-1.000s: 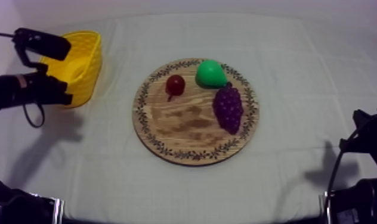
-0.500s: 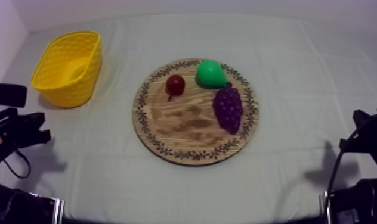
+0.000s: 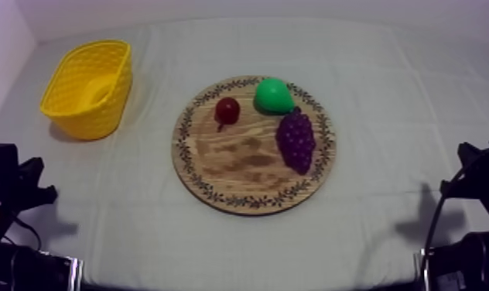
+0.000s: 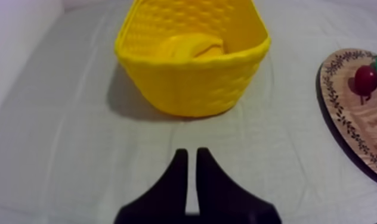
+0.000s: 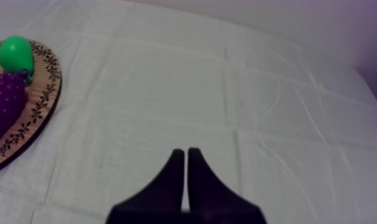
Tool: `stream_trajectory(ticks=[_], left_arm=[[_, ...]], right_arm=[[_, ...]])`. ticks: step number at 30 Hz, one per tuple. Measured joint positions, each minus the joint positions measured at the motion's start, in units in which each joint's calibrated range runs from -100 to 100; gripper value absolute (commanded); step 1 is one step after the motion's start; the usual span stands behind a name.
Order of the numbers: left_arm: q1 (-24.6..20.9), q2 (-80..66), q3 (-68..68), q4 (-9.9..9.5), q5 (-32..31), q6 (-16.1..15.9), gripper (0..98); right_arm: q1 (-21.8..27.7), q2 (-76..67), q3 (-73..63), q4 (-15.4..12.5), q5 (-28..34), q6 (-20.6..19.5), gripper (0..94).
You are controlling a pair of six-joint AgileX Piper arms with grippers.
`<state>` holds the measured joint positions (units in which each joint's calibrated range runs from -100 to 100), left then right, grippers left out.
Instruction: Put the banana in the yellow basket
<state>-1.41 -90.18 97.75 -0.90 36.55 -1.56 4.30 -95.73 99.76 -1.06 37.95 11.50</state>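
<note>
Banana (image 4: 191, 46) lies inside the yellow basket (image 4: 197, 89).

Green pear (image 3: 273, 95) sits farthest back of the three fruits. Purple grapes (image 3: 295, 140) lie just in front of it, stem end up against the pear. Small red fruit (image 3: 227, 110) lies apart, to the pear's left. Surface (image 3: 394, 108) is covered by a grey-white cloth (image 5: 185, 89), faintly creased in squares.
</note>
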Motion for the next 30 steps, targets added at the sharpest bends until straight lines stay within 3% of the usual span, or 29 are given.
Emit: stream_trajectory(ticks=[7, 12, 16, 23, 27, 30], left_arm=[[0.83, -7.01, -0.40, -0.11, 3.42, -1.06, 3.8], [1.13, -9.20, -0.57, -0.11, 4.16, 0.01, 0.9], [1.55, -9.48, -0.23, -0.17, 3.41, 2.87, 0.4], [1.63, -9.54, 1.81, -0.94, -3.02, 11.62, 0.2], [1.63, -9.54, 1.93, -1.00, -3.62, 13.61, 0.2], [1.63, -9.54, 1.97, -1.00, -3.63, 13.32, 0.2]], right_arm=[[0.00, 0.00, 0.00, 0.00, 0.00, 0.06, 0.3], [0.00, 0.00, 0.00, 0.00, 0.00, 0.01, 0.3], [0.00, 0.00, 0.00, 0.00, 0.05, -0.01, 0.3], [0.00, 0.00, 0.00, 0.00, 0.05, -0.01, 0.3], [0.00, 0.00, 0.00, 0.00, 0.05, -0.01, 0.3], [0.00, 0.00, 0.00, 0.00, 0.05, -0.01, 0.3]])
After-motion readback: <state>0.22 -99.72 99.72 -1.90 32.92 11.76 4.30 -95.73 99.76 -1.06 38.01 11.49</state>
